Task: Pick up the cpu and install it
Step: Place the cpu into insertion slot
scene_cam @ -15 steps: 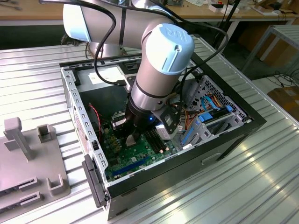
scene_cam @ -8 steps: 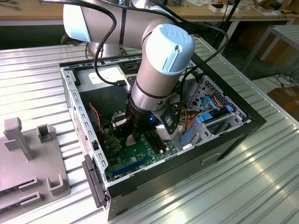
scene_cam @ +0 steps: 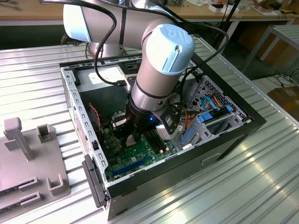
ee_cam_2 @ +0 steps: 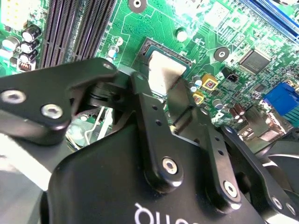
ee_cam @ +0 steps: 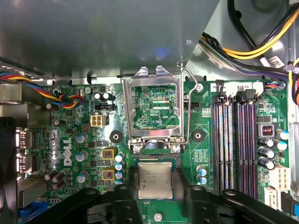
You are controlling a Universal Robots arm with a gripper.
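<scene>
With your gripper (ee_cam: 155,195) closing on the cpu (ee_cam: 155,179) right at the socket (ee_cam_2: 145,51), I'd keep it flat, corners lined up, and never force it down.

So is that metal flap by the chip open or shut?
Open: the metal flap stands swung back, leaving the chip uncovered, with the tool closing on its edges.

A lab: open computer case (scene_cam: 232,136) on ribbed metal bench (scene_cam: 254,186).
</scene>
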